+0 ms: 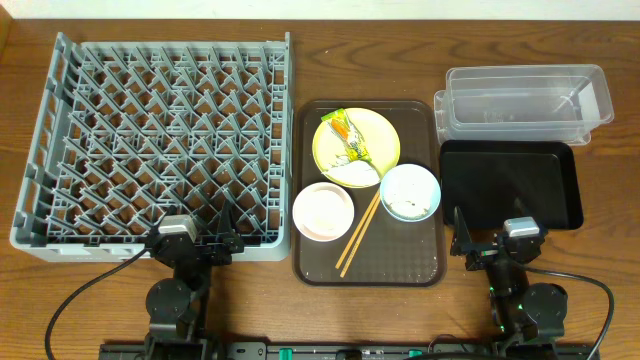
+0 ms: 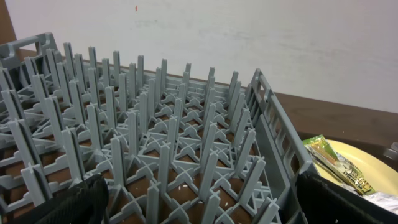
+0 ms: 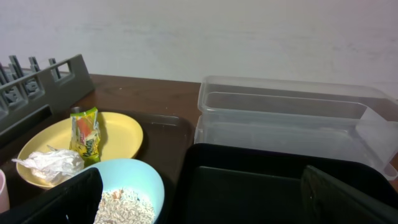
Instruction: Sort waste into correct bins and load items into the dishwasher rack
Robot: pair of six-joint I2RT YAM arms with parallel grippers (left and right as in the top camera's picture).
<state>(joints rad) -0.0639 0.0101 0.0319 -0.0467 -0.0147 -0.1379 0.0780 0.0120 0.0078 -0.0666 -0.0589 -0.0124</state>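
1. Overhead, the grey dishwasher rack (image 1: 160, 140) takes up the left of the desk (image 1: 262, 300). Its pegs are bare and nothing is loaded.
2. The left fingers (image 2: 74, 202) sit at the rack's near edge, spread wide with nothing between them.
3. In the centre, the brown tray (image 1: 368, 262) carries everything to be handled.
   - The yellow plate (image 1: 382, 128) at its far end has the crinkly wrapper (image 1: 350, 140) and the crumpled tissue (image 3: 50, 163) lying on it.
   - The white bowl (image 1: 323, 211) is nearer.
   - The chopsticks (image 1: 358, 235) slant between the white bowl and the blue bowl (image 1: 410, 192).
   - The blue bowl holds the rice scraps (image 3: 121, 205).
4. On the right, the clear tub (image 1: 600, 105) stands at the far side, with the black tray (image 1: 510, 185) just in front of it. Both are empty.
5. The right fingers (image 3: 62, 202) sit at the black tray's near edge, also spread apart and empty.
6. Sorting looks not yet begun, and the step in hand is clearing waste. The next move probably needs the right arm to reach left over the tray. It would pinch the wrapper or tissue lightly off the plate without dragging the plate along.
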